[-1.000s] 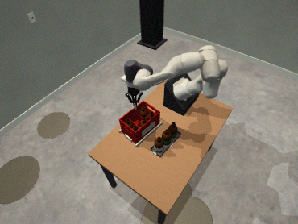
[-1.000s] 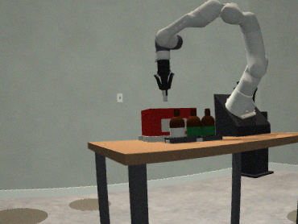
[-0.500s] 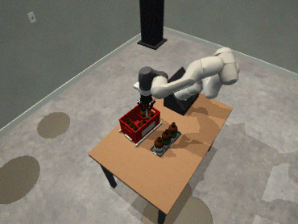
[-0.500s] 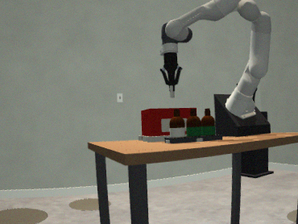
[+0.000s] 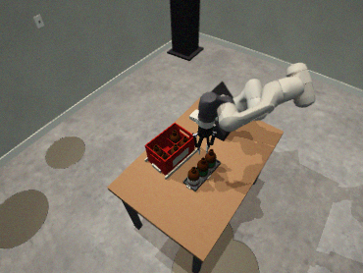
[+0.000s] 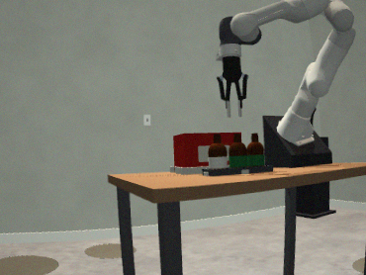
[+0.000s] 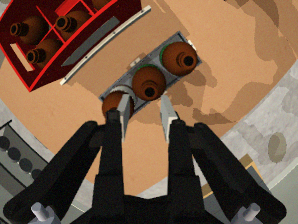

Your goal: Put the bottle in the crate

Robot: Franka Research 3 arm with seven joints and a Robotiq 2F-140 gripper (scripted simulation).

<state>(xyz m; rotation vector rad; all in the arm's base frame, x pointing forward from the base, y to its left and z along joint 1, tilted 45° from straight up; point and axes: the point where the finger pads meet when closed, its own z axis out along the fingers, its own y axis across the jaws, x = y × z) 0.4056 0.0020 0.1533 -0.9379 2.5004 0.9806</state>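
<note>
The red crate (image 5: 153, 153) (image 6: 190, 148) (image 7: 93, 38) stands on the table and holds several brown bottles. Beside it lies the dark tray (image 5: 187, 184) (image 6: 249, 170) (image 7: 131, 74) with three upright brown bottles in a row: one (image 5: 194, 174) (image 6: 217, 150) (image 7: 117, 103), a middle one (image 5: 202, 165) (image 6: 237, 148) (image 7: 149, 83) and a third (image 5: 210, 157) (image 6: 255, 146) (image 7: 180, 59). My gripper (image 5: 205, 146) (image 6: 233, 113) (image 7: 145, 104) hangs well above the tray, roughly over the middle bottle. Its fingers point down, stand a little apart and hold nothing.
The wooden table (image 5: 172, 211) (image 6: 162, 187) carries the crate and tray near its middle. A light strip (image 7: 99, 47) runs along the crate's side facing the tray. The robot's dark base (image 6: 292, 148) stands at the table's far end.
</note>
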